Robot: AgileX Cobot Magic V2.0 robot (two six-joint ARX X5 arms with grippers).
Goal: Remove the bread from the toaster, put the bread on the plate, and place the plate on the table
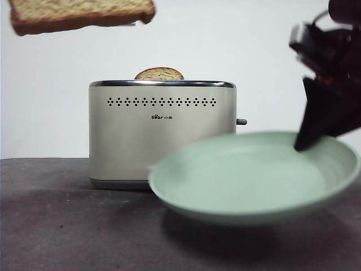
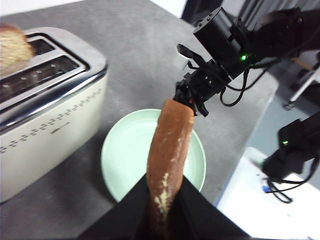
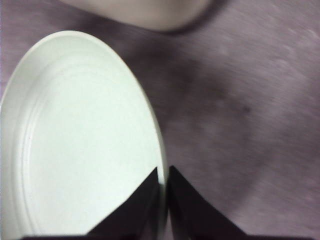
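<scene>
My left gripper (image 2: 164, 182) is shut on the bread (image 2: 167, 150), a brown-crusted slice seen edge-on, hanging above the plate (image 2: 125, 155). In the front view the bread (image 1: 79, 14) floats high at the top left, and the gripper holding it is out of frame. My right gripper (image 3: 162, 172) is shut on the rim of the pale-green plate (image 3: 75, 140). It holds the plate (image 1: 248, 175) tilted just above the table (image 1: 56, 226), in front of and to the right of the cream toaster (image 1: 161, 141). The right gripper (image 1: 303, 144) comes in from the upper right.
A second slice (image 1: 159, 74) pokes up from a toaster slot (image 2: 12, 50). The toaster's grey lever (image 1: 241, 121) sticks out on its right side. Beyond the table's edge lie a white surface (image 2: 255, 200) and black equipment with cables (image 2: 295, 150).
</scene>
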